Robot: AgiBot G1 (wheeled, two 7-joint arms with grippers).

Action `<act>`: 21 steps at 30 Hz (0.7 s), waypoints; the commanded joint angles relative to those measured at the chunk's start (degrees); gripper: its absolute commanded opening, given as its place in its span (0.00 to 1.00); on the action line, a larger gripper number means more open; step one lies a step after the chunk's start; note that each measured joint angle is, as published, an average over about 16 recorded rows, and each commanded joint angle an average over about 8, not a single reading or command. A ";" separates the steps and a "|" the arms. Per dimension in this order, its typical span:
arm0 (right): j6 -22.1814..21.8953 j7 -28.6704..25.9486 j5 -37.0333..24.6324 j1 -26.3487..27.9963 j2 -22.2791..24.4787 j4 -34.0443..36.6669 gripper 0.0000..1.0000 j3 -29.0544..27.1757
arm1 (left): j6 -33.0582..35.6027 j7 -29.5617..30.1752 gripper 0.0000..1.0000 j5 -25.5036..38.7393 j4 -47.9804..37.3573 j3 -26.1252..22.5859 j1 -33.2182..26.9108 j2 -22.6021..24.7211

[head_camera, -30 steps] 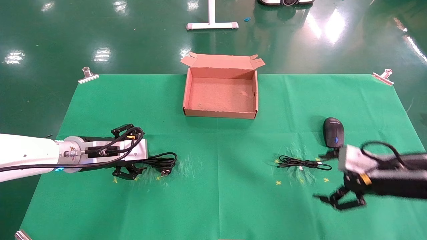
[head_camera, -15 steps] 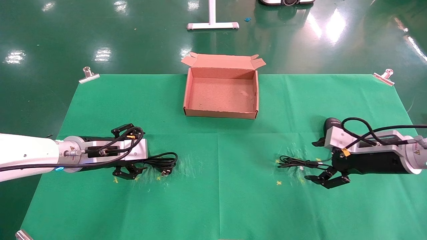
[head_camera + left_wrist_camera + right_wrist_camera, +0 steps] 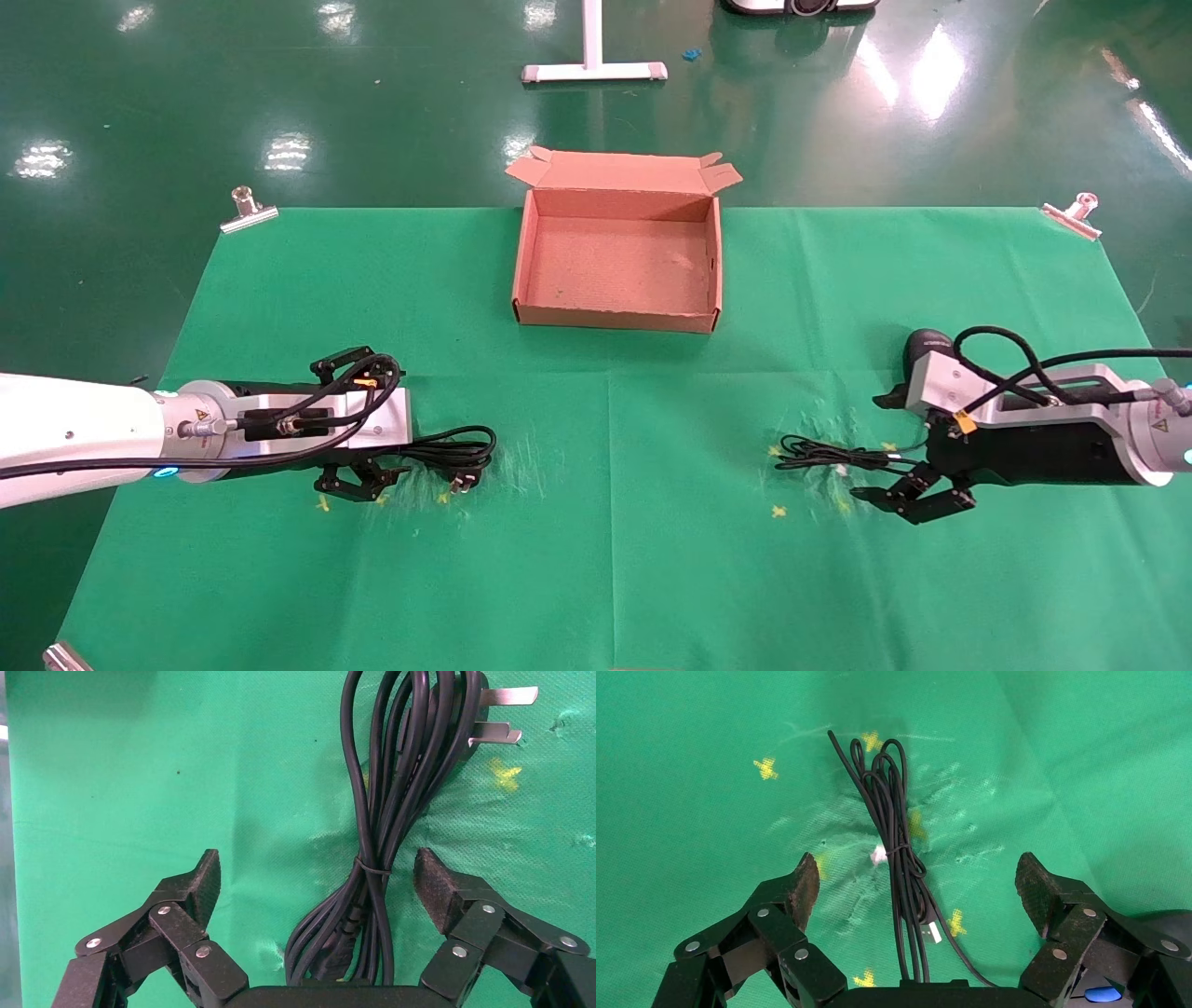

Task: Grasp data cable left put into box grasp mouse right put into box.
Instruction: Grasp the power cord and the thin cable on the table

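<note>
The left gripper is hovering low over the green mat near its left edge, its two fingers spread wide and holding nothing. Between those fingers the data cable is lying flat on the mat, a thick black bundle tied at the waist, its pronged plug (two flat metal blades are showing in the left wrist view) pointing away from the wrist. In the head view the same cable is sticking out past the gripper towards the middle of the mat.

The right gripper is sitting low near the mat's right edge, likewise gaping open and empty. Its fingers are straddling a thin black cord that is bundled and tied on the mat among small yellow cross marks. In the head view this gripper is reaching inward from the right edge, with the thin cord lying just ahead of it.

The mouse is resting on the mat close to the right edge, mostly hidden behind the right wrist, so only its far end is peeking out; a sliver of it is also showing in a corner of the right wrist view.

The box is standing open at the middle of the mat's far edge, flaps folded outward, with nothing inside it, well apart from both grippers.
</note>
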State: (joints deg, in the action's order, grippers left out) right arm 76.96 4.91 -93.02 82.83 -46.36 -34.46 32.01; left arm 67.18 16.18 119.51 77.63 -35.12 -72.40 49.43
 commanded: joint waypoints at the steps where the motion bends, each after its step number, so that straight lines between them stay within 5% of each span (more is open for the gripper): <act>1: 0.07 -0.11 0.13 -0.15 0.14 -0.38 0.00 -0.05 | 0.02 0.05 0.00 0.00 0.06 0.01 0.02 -0.03; 21: -0.48 -0.80 1.37 -0.98 1.18 -1.20 0.00 -0.98 | -0.09 -1.29 0.00 -0.61 -1.53 -0.03 -0.50 0.34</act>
State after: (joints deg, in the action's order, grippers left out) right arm 76.53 4.09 -91.65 81.85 -45.17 -35.65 31.04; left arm 67.09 14.90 118.90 76.10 -35.15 -72.91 49.76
